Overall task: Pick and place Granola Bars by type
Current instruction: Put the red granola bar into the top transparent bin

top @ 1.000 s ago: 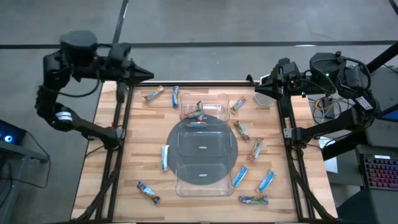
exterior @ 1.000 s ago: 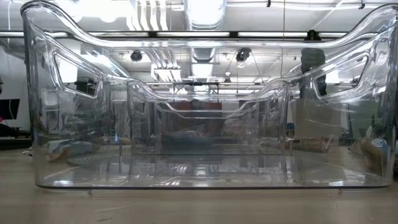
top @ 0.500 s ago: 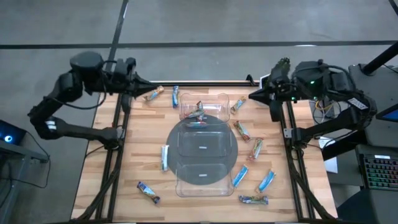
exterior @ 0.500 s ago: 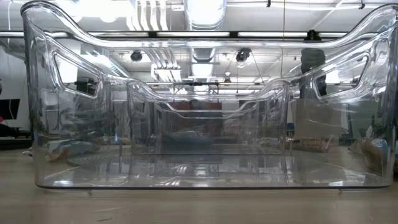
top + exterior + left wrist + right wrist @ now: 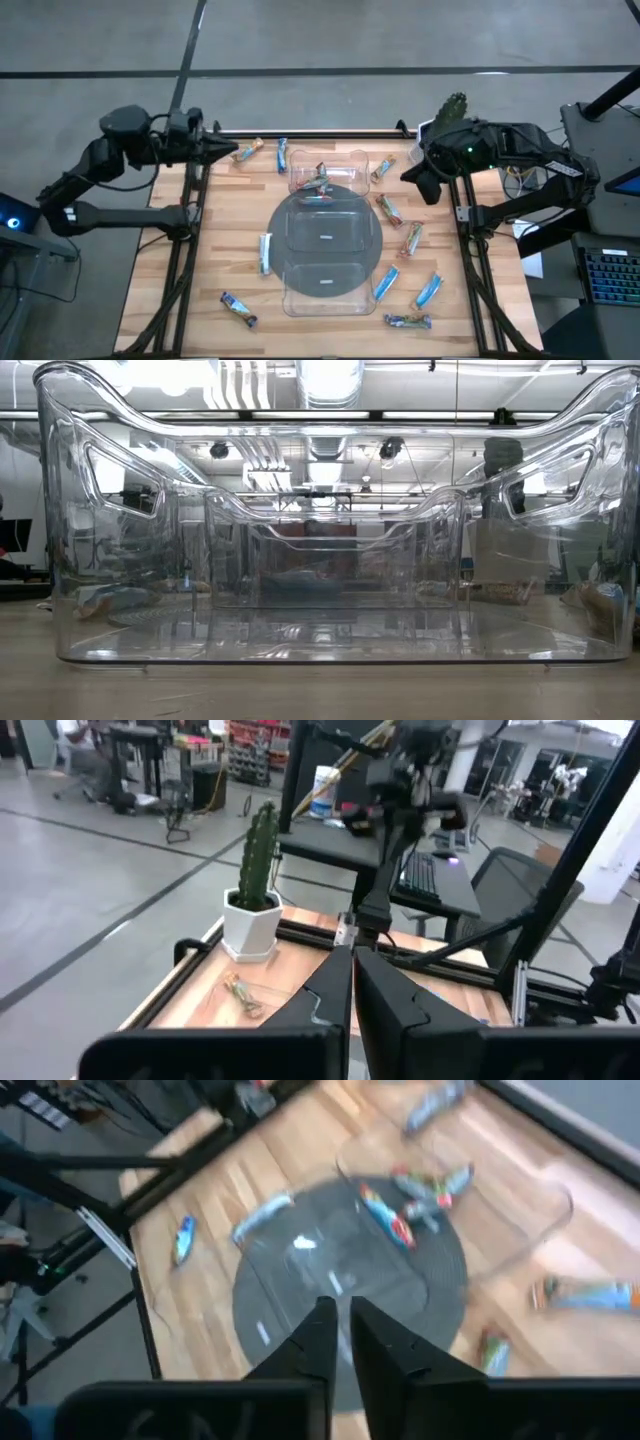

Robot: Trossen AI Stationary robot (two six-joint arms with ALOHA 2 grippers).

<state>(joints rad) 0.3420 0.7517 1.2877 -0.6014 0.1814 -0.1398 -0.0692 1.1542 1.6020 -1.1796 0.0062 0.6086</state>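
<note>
Granola bars lie scattered on the wooden table around a clear compartment tray (image 5: 325, 285). An orange-brown one (image 5: 248, 151) and a light blue one (image 5: 282, 155) lie at the far left. Others lie at the right (image 5: 388, 208) (image 5: 412, 238) (image 5: 428, 290), at the near edge (image 5: 408, 321) (image 5: 238, 308) and at the left (image 5: 265, 252). A few lie in the tray's far compartment (image 5: 320, 180) (image 5: 385, 1215). My left gripper (image 5: 236, 153) (image 5: 353, 982) is shut, level, beside the orange-brown bar. My right gripper (image 5: 404, 176) (image 5: 341, 1335) is shut above the table's far right corner, tipped down toward the tray.
A grey round disc (image 5: 285, 215) lies under the tray. A cactus in a white pot (image 5: 447, 110) (image 5: 255, 870) stands at the far right corner. Black frame rails run along both sides (image 5: 190, 250) (image 5: 470, 250). In the low view the tray's wall (image 5: 320, 540) fills the picture.
Both arms have come down toward the table. The left gripper has come down toward the near edge, level beside the orange-brown bar. The right gripper has come down and tipped down over the far right corner. No bar has moved.
</note>
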